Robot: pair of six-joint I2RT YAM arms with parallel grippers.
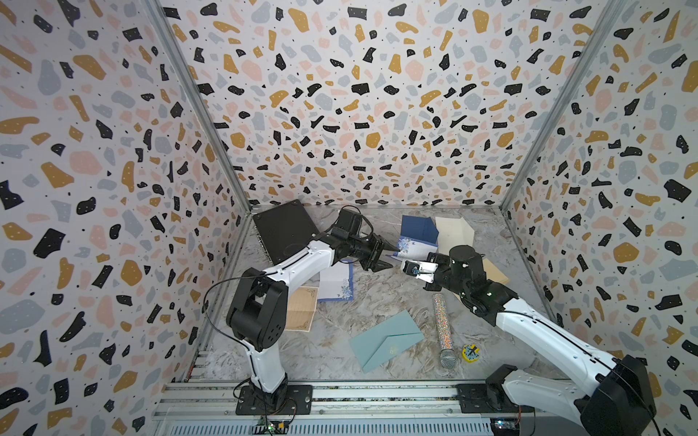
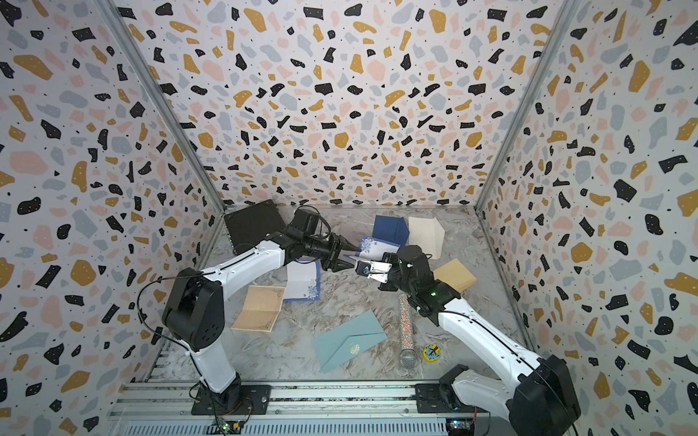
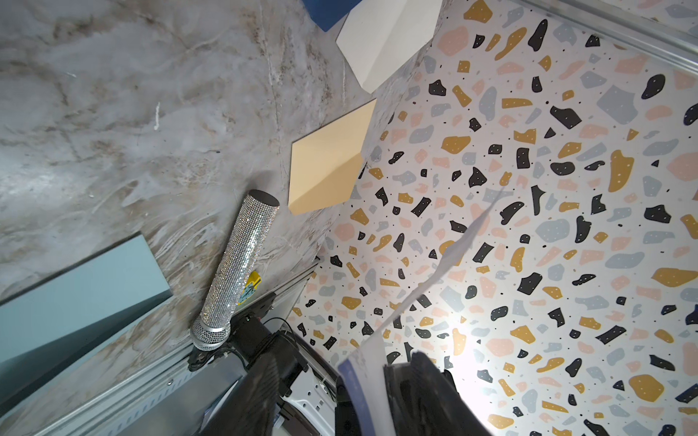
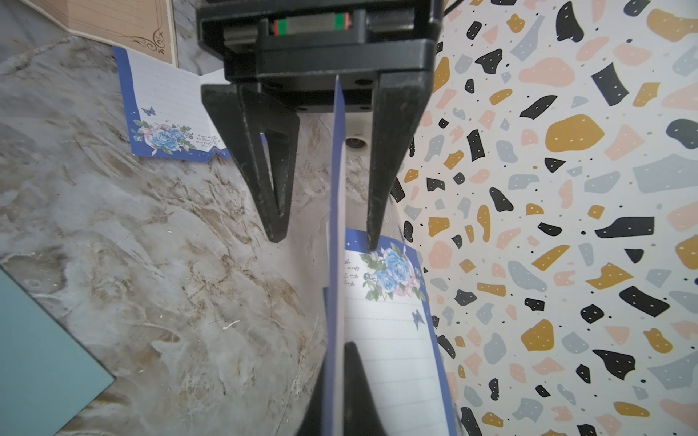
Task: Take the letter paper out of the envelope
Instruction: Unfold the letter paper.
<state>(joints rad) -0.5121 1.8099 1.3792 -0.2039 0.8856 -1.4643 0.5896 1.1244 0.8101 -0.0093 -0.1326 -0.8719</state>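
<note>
While I read both top views, the letter paper (image 1: 411,249) hangs in the air between the arms, off the desk (image 1: 381,302) and just in front of the open dark blue envelope (image 1: 417,228), which lies flat at the back. From up here I cannot tell whether the paper's far edge is fully past the envelope's mouth or only overlaps it in my line of sight. My right tool (image 1: 406,264) is clenched on the paper's near end, and my left tool (image 1: 387,256) straddles the other end. On the left wrist camera the letter paper (image 3: 362,373) is a thin edge running away between that tool's fingers (image 3: 415,385), with no envelope around it. On the right wrist camera the left tool (image 4: 324,241) has its jaws spread, the paper (image 4: 389,339) passing between them unpinched, one fingertip close against the rose print. I judge the pull-out as good as done. What seems left is for the left tool to close or back off, and for the paper to be laid down clear of the envelope.
</note>
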